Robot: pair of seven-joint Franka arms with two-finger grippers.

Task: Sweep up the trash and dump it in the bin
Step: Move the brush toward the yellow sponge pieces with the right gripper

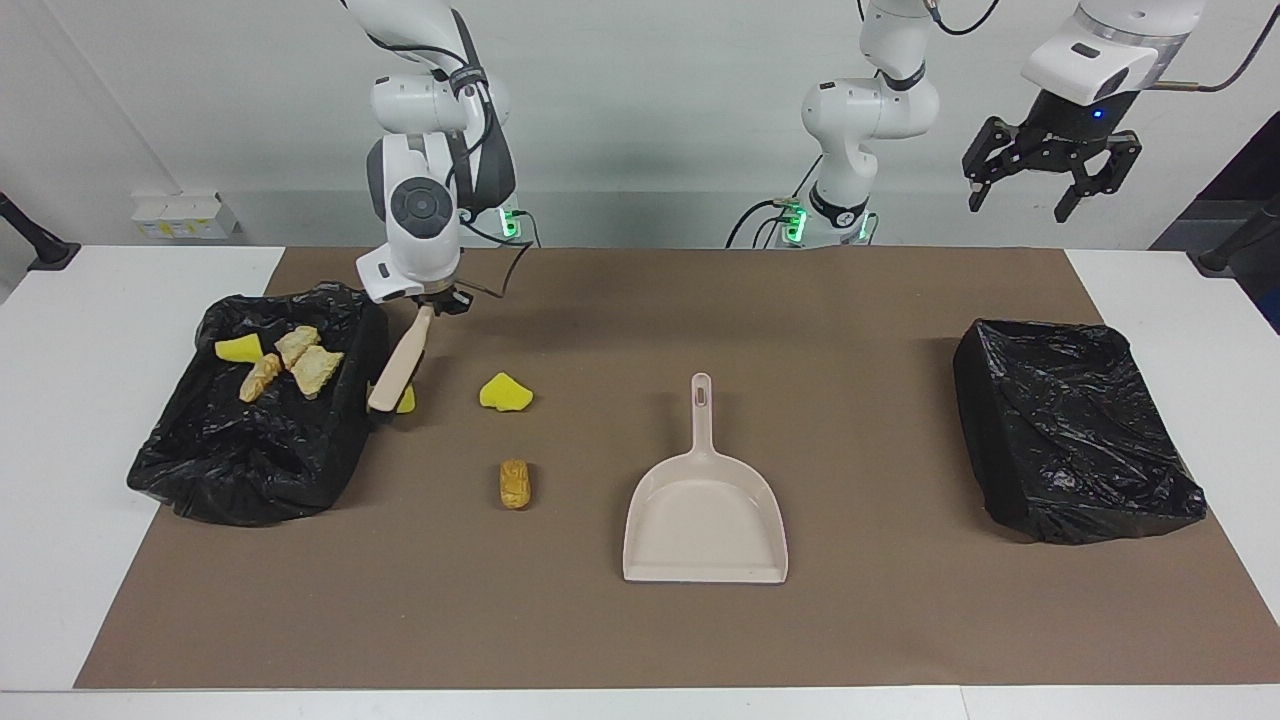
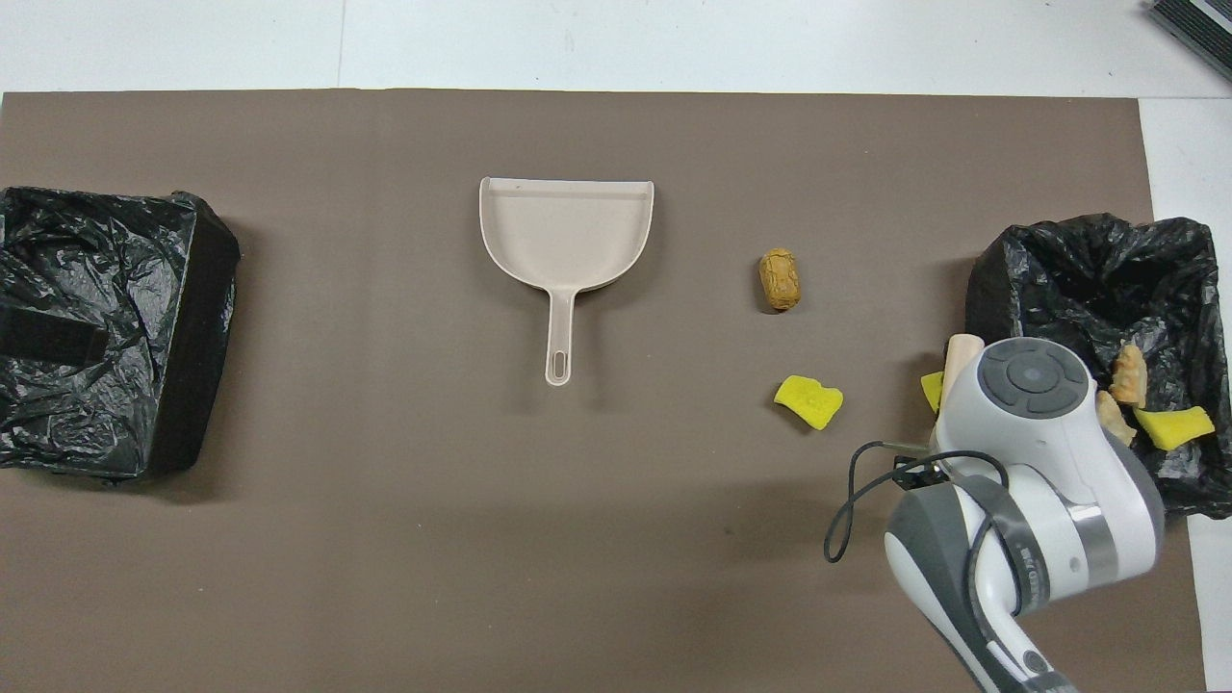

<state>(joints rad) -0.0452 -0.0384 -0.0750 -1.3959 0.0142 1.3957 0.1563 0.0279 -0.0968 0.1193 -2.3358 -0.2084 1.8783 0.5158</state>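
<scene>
Seven pieces of trash: four in the lined bin at the right arm's end, yellow sponge against it, another sponge chunk and ridged pastry piece loose on the bench. Light, soft, apt to tumble; better swept low than pinched. Right gripper jaws pressed onto brush handle; left gripper waiting high, jaws spread.

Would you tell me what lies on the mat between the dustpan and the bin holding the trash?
Two loose pieces, a yellow sponge chunk and a tan pastry piece, clearest in the facing view.

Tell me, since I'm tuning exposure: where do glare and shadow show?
Facing view: glints on the crinkled black bin liner, soft shadow beside the dustpan handle. Overhead view: broad arm shadow on the brown mat, sheen on the right arm's white shell.
</scene>
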